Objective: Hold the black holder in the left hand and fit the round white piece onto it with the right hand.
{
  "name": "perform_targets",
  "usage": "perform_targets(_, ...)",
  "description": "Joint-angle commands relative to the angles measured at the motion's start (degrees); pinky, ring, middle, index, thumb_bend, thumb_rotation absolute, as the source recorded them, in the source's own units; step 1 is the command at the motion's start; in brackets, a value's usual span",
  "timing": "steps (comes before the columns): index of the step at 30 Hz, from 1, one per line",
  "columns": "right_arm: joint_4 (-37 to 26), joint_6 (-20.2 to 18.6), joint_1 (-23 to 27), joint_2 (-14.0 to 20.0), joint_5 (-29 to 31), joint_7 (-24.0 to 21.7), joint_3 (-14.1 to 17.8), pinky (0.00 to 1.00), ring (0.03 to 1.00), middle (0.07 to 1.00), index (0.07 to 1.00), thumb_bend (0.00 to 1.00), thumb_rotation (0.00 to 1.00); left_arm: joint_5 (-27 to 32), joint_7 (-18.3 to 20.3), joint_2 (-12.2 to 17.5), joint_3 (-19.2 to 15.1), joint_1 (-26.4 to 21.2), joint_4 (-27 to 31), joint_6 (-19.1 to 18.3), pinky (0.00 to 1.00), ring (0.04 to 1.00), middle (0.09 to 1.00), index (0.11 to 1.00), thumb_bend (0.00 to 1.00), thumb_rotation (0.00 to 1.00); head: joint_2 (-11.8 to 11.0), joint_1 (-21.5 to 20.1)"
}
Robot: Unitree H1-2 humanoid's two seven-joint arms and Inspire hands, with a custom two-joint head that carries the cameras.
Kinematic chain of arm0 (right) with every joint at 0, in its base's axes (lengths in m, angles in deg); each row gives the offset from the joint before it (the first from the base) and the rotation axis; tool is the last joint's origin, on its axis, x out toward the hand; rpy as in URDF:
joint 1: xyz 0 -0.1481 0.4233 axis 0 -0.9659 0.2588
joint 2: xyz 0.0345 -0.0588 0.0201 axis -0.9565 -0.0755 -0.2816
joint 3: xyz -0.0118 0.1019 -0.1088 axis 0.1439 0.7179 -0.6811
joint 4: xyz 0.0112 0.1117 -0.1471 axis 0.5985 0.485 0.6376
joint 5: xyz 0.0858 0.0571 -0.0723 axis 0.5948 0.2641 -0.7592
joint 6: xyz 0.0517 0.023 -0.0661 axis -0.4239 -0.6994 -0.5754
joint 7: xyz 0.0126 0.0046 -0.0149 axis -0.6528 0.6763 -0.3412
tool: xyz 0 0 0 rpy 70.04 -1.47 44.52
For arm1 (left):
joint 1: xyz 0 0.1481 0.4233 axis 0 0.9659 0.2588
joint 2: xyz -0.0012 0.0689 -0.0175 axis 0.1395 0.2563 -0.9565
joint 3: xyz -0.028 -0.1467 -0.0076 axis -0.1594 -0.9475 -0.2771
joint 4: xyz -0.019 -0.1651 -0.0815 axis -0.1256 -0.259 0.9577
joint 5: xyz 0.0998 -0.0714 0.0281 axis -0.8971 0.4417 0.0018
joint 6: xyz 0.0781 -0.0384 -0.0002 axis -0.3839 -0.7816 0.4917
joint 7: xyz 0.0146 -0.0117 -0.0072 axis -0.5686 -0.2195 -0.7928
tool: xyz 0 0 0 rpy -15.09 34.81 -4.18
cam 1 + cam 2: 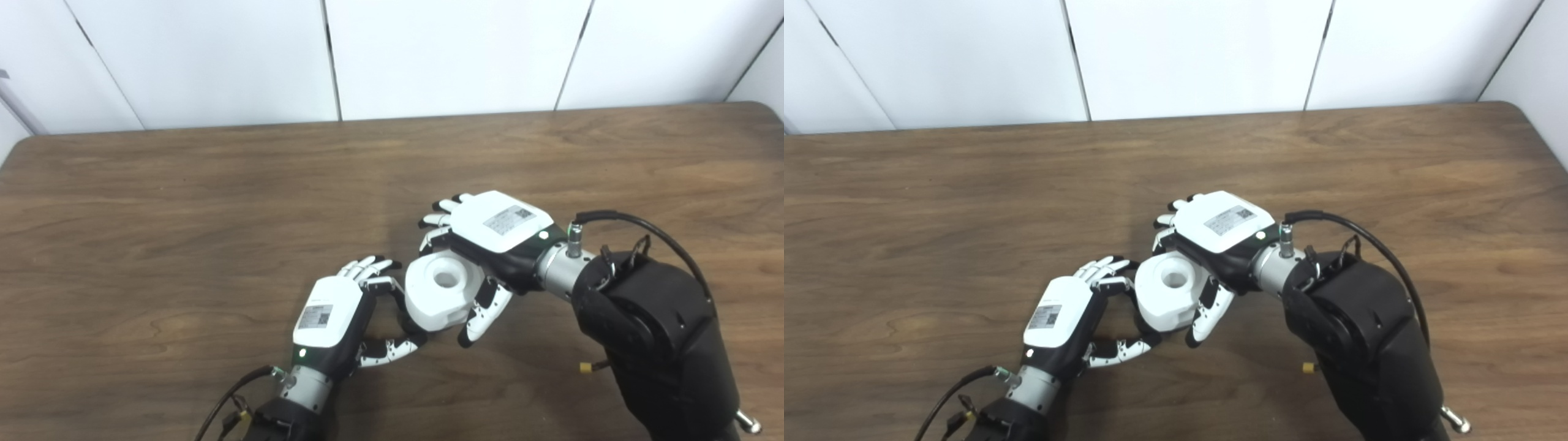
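Note:
The round white piece (442, 293), a thick disc with a hole in its top, is held low over the table near the front middle. My right hand (497, 228) is shut on it from above, fingers on its far side and thumb on its near side. My left hand (331, 315) sits just left of it, fingers curled against the piece's lower left side. Only a dark sliver of the black holder (408, 322) shows between the left thumb and the white piece. The rest of the holder is hidden beneath the piece.
The brown wooden table (184, 233) runs to a white panelled wall at the back. My bulky black right forearm (655, 331) fills the near right corner, with a cable looping over it.

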Motion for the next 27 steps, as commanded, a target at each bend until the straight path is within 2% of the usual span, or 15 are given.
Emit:
perform_targets(1, -2.0, 0.2, 2.2, -0.1, -0.3, -0.7, 0.4, 1.0, 0.99, 0.934, 0.74, 1.0, 0.34, -1.1, 2.4, 0.1, 0.8, 0.1, -0.8, -0.9, 0.88, 0.891, 0.837, 0.487, 0.52, 0.05, 0.1, 0.0)
perform_targets(11, -2.1, -0.5, 2.8, -0.3, -0.1, -1.1, 0.8, 1.0, 1.0, 0.94, 0.751, 1.0, 0.34, -0.9, 2.0, 0.2, 0.8, -0.1, -1.5, -0.4, 0.88, 0.895, 0.837, 0.487, 0.52, 0.05, -0.2, 0.2)
perform_targets(19, -3.6, -2.2, 5.3, -0.2, 1.4, -2.7, 3.1, 1.0, 1.0, 0.948, 0.765, 1.0, 0.38, -0.7, 1.4, 0.1, 0.7, -0.3, -2.3, -0.1, 0.88, 0.893, 0.833, 0.487, 0.52, 0.05, -0.5, 0.3)
perform_targets(21, -4.3, -4.0, 6.9, 0.6, 3.3, -4.5, 4.1, 1.0, 1.0, 0.953, 0.768, 1.0, 0.4, -0.8, 1.5, 0.1, 0.7, -0.3, -2.3, -0.1, 0.88, 0.893, 0.832, 0.487, 0.52, 0.05, -0.6, 0.4)
perform_targets(23, -5.1, -7.4, 8.7, 2.2, 6.1, -5.6, 4.7, 1.0, 1.0, 0.959, 0.781, 1.0, 0.41, -0.8, 1.6, 0.1, 0.7, -0.3, -2.3, -0.2, 0.88, 0.894, 0.834, 0.487, 0.52, 0.05, -0.6, 0.4)
perform_targets(27, -5.7, -15.6, 13.7, 8.4, 11.2, -5.8, 2.4, 0.99, 1.0, 0.967, 0.817, 1.0, 0.5, -0.7, 1.3, 0.1, 0.6, -0.4, -2.6, 0.0, 0.88, 0.892, 0.831, 0.487, 0.52, 0.05, -0.7, 0.3)
